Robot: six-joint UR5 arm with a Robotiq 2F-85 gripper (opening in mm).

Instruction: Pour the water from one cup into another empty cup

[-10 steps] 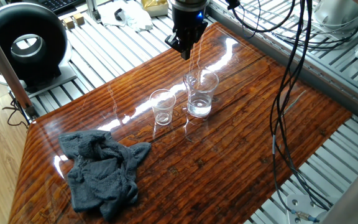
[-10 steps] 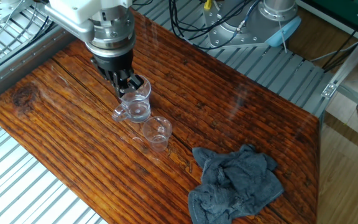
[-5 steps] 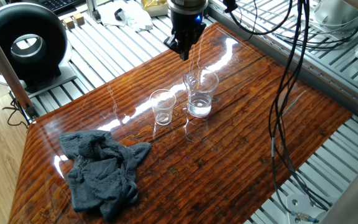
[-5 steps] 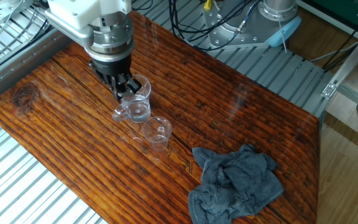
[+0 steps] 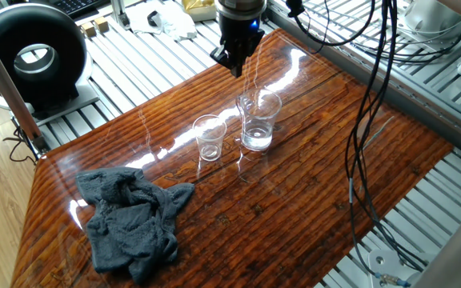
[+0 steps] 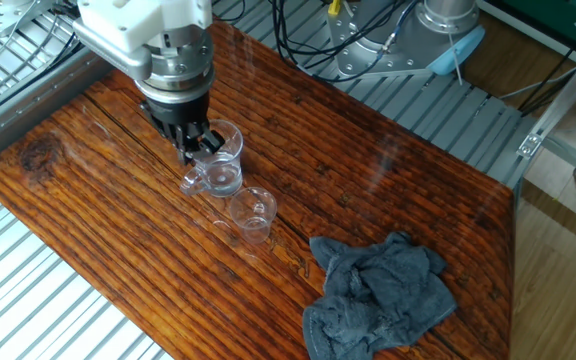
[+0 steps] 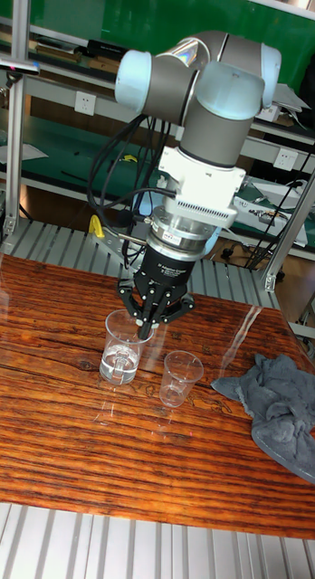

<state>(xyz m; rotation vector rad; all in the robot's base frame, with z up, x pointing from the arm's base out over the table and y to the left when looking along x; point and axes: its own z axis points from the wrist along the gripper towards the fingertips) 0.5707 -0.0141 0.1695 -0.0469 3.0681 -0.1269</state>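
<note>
The one cup, a wide clear glass mug (image 5: pixel 260 118) (image 6: pixel 220 166) (image 7: pixel 125 346), stands upright on the wooden table with its handle (image 6: pixel 190 183) on the side away from the arm. The water (image 5: pixel 256 142) (image 7: pixel 119 365) lies as a shallow layer in its bottom. Beside it stands the another empty cup, a small handleless tumbler (image 5: pixel 210 137) (image 6: pixel 254 212) (image 7: pixel 181 376), upright and apart from the mug. My gripper (image 5: pixel 235 67) (image 6: pixel 194 148) (image 7: pixel 143 326) hangs point-down just above the mug's rim. Its fingers are shut together with nothing between them.
A crumpled grey cloth (image 5: pixel 130 220) (image 6: pixel 378 295) (image 7: pixel 286 412) lies on the table past the tumbler. Black cables (image 5: pixel 370 120) hang over the table's far side. A round black device (image 5: pixel 34 56) sits off the table corner on the metal frame.
The gripper has hardly moved. Both cups and the cloth have not moved.
</note>
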